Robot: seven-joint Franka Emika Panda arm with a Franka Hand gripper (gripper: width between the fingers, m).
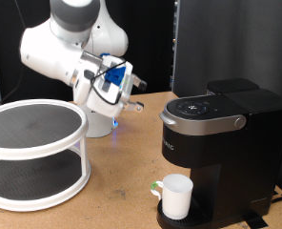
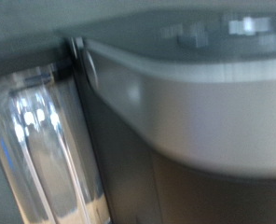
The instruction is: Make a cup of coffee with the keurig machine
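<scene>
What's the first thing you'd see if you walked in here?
The big black keurig machine at the exterior view's right, with the white cup already sitting on its drip tray. Next, the white robot arm at the top left, its gripper hanging in the air beside the machine's lid. A round two-level white rack fills the left.

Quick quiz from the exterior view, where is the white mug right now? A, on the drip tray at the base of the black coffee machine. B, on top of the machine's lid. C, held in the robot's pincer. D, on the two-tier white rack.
A: the cup stands on the drip tray under the front of the keurig machine, while the pincer is up beside the machine's lid, apart from the cup.
</scene>
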